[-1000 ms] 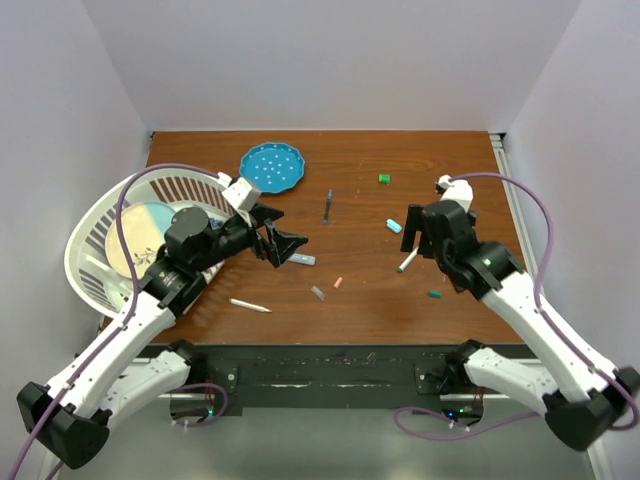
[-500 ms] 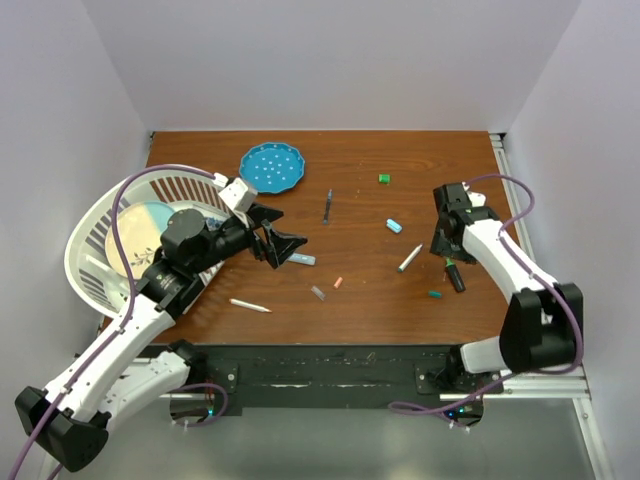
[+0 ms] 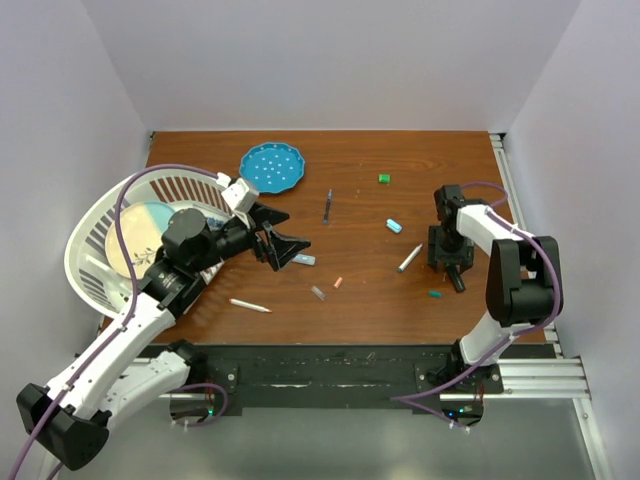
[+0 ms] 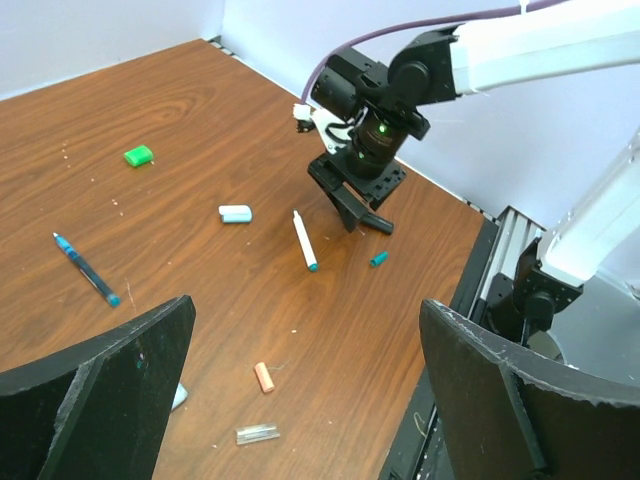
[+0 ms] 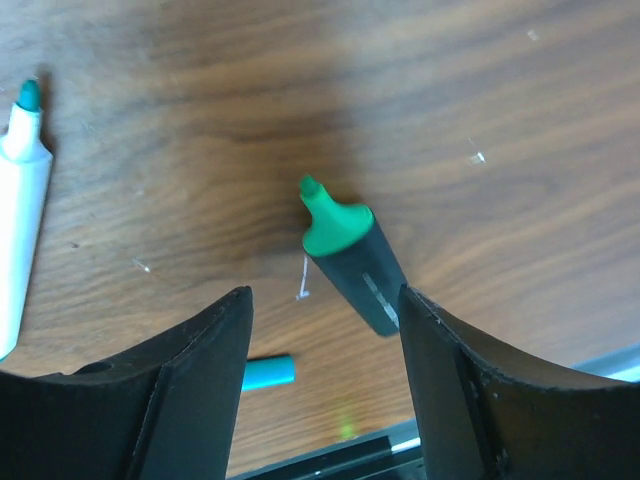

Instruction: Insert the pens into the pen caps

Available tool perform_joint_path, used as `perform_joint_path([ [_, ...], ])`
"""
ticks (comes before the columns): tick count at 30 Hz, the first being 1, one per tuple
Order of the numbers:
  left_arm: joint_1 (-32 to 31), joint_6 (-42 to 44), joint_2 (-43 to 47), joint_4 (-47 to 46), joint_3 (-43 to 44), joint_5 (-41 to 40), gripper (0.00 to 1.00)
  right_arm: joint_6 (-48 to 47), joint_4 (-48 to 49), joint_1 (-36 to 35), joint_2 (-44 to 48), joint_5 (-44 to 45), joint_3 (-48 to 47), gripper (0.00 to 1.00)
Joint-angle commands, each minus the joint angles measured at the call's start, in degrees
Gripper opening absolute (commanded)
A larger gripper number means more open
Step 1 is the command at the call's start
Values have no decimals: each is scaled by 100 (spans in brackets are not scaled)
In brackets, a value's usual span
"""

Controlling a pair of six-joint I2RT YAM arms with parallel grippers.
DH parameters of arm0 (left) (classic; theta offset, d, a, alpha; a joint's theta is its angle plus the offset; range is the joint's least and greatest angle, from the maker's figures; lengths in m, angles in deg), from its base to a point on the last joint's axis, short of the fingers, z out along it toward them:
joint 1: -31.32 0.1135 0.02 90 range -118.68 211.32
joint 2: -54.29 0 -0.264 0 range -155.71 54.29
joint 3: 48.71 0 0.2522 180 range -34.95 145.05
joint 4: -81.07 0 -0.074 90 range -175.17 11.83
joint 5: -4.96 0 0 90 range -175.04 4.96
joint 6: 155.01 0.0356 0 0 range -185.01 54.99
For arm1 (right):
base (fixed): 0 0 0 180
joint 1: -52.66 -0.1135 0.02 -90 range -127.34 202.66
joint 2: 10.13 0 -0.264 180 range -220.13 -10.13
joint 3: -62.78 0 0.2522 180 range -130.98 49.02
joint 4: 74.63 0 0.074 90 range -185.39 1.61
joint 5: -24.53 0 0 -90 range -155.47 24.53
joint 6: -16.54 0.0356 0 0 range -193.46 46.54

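Observation:
My right gripper [image 3: 447,264] hangs low over the table with its jaws apart. A dark pen with a green tip [image 5: 350,262] lies between them, close against the right finger and clear of the left one; it also shows as the dark pen [image 3: 455,277]. Left of it lie a white pen with a teal tip [image 3: 409,259] and a teal cap [image 3: 435,294]. My left gripper [image 3: 290,245] is wide open above the table middle, holding nothing. Below it lie a pink cap [image 4: 264,376] and a clear grey cap [image 4: 258,434]. Farther off are a light blue cap [image 3: 394,226], a green cap [image 3: 384,179] and a blue-tipped pen [image 3: 328,206].
A white pen [image 3: 250,306] lies near the front edge on the left. A blue dotted plate [image 3: 272,166] sits at the back left. A white basket [image 3: 95,215] holding a plate overhangs the left edge beside my left arm.
My right arm has swung outward; its gripper moved right, off the white pen, to the dark pen and its jaws narrowed. The left arm has not moved.

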Motion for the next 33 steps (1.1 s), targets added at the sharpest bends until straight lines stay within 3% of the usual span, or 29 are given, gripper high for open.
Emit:
perform_joint_path([
  [1,-6,-92,-38,-298,-34,198,100,-578,214,297,-100,-576,-226,63],
  [5,2,-66,-64,-289,-25,146,100,-754,241,377,-372,-841,-279,60],
  [19,3,48,-266,-167,-8,-170,98,-763,285,377,-637,-805,-384,22],
  [25,-6,-83,-283,-131,36,-391,96,-430,320,377,-40,-910,-454,14],
  [28,-24,-661,-389,-289,-42,-505,95,-114,425,377,522,-1314,-376,12],
  [33,-629,-1305,-818,-1341,-666,-995,90,658,706,-53,1463,-1570,-156,10],
])
